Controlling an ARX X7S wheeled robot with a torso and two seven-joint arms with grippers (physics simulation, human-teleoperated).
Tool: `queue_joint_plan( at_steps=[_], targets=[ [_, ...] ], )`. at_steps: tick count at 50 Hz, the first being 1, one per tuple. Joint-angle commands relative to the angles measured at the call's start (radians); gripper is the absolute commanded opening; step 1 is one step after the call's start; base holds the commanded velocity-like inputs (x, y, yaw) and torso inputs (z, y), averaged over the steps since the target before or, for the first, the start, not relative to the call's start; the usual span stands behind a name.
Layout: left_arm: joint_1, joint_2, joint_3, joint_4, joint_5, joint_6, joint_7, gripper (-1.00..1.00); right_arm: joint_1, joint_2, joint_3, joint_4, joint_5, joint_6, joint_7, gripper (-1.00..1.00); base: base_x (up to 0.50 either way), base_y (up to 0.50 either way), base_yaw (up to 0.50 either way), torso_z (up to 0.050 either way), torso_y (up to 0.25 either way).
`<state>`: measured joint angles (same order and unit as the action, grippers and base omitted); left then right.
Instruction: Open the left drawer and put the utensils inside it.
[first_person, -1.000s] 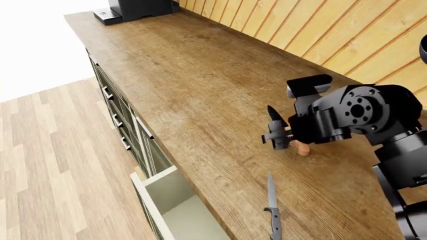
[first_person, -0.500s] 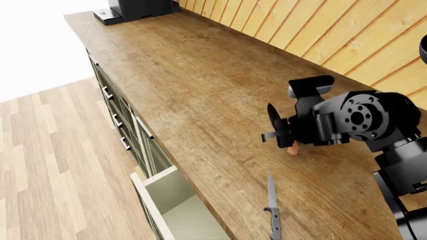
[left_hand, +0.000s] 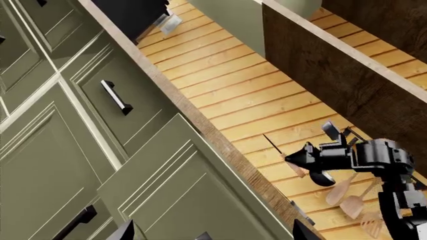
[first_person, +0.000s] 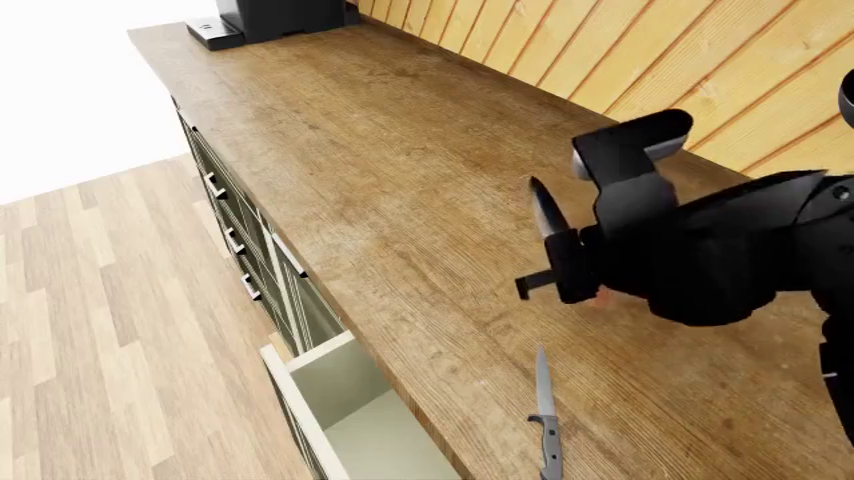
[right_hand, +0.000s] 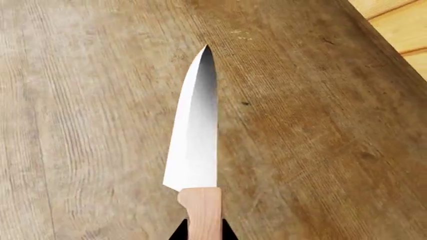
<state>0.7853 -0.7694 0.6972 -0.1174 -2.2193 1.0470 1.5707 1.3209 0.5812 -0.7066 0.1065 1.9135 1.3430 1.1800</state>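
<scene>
My right gripper (first_person: 567, 268) is shut on the light wooden handle (right_hand: 202, 212) of a knife and holds it above the wooden countertop (first_person: 400, 170), blade (first_person: 545, 212) pointing up and away. In the right wrist view the blade (right_hand: 197, 130) reaches out over the counter. The slim grey knife (first_person: 546, 418) lies on the counter near its front edge. The left drawer (first_person: 304, 398) stands pulled out below that edge and shows a pale bare interior. My left gripper (left_hand: 210, 236) is open, its fingertips (left_hand: 123, 232) wide apart in front of a sage-green panel (left_hand: 193, 190); it is out of the head view.
A black appliance (first_person: 274, 15) stands at the counter's far end. A slatted wooden wall (first_person: 641, 60) runs behind the counter. Shut green drawer fronts with short black handles (left_hand: 115, 96) line the cabinet. Wooden floor (first_person: 94, 330) lies left of it.
My right arm has risen and turned, lifting the wooden-handled knife higher off the counter and closer to the head camera. The grey knife and the drawer have not moved.
</scene>
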Motion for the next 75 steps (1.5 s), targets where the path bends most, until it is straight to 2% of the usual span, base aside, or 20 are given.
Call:
queue_joint_plan(
  at_steps=[1, 6, 10, 17, 21, 39, 46, 55, 75],
  targets=[
    [0.0, 0.004, 0.003, -0.005, 0.003, 0.0, 0.0, 1.0, 0.071, 0.135, -0.18, -0.426, 0.508, -0.224, 0.388, -1.0, 0.0, 0.0, 0.0, 0.0, 0.0],
    [0.0, -0.004, 0.008, 0.003, -0.01, 0.0, 0.0, 1.0, 0.118, 0.139, -0.299, -0.582, 0.533, -0.41, 0.384, -1.0, 0.0, 0.0, 0.0, 0.0, 0.0],
    [0.0, -0.002, 0.008, 0.0, -0.009, 0.0, 0.0, 1.0, 0.092, 0.093, -0.397, -0.609, 0.48, -0.473, 0.377, -1.0, 0.0, 0.0, 0.0, 0.0, 0.0],
    [0.0, -0.006, 0.011, 0.002, -0.015, 0.0, 0.0, 1.0, 0.137, -0.032, -0.627, -0.68, 0.441, -0.664, 0.385, -1.0, 0.0, 0.0, 0.0, 0.0, 0.0],
    [0.0, -0.008, 0.011, 0.005, -0.017, 0.0, 0.0, 1.0, 0.122, -0.116, -0.719, -0.685, 0.408, -0.693, 0.374, -1.0, 0.0, 0.0, 0.0, 0.0, 0.0],
    [0.0, -0.008, 0.015, 0.007, -0.017, 0.0, 0.0, 1.0, 0.145, -0.214, -0.789, -0.634, 0.381, -0.709, 0.319, -1.0, 0.0, 0.0, 0.0, 0.0, 0.0],
    [0.0, -0.011, 0.016, 0.011, -0.024, -0.001, 0.0, 1.0, 0.144, -0.218, -0.804, -0.559, 0.349, -0.682, 0.253, -1.0, 0.0, 0.0, 0.0, 0.0, 0.0],
    [0.0, -0.015, 0.019, 0.014, -0.027, -0.001, 0.0, 1.0, 0.154, -0.285, -0.829, -0.431, 0.331, -0.637, 0.174, -1.0, 0.0, 0.0, 0.0, 0.0, 0.0],
    [0.0, -0.01, 0.014, 0.01, -0.019, 0.0, 0.0, 1.0, 0.178, -0.271, -0.802, -0.41, 0.354, -0.64, 0.13, -1.0, 0.0, 0.0, 0.0, 0.0, 0.0]
  ],
)
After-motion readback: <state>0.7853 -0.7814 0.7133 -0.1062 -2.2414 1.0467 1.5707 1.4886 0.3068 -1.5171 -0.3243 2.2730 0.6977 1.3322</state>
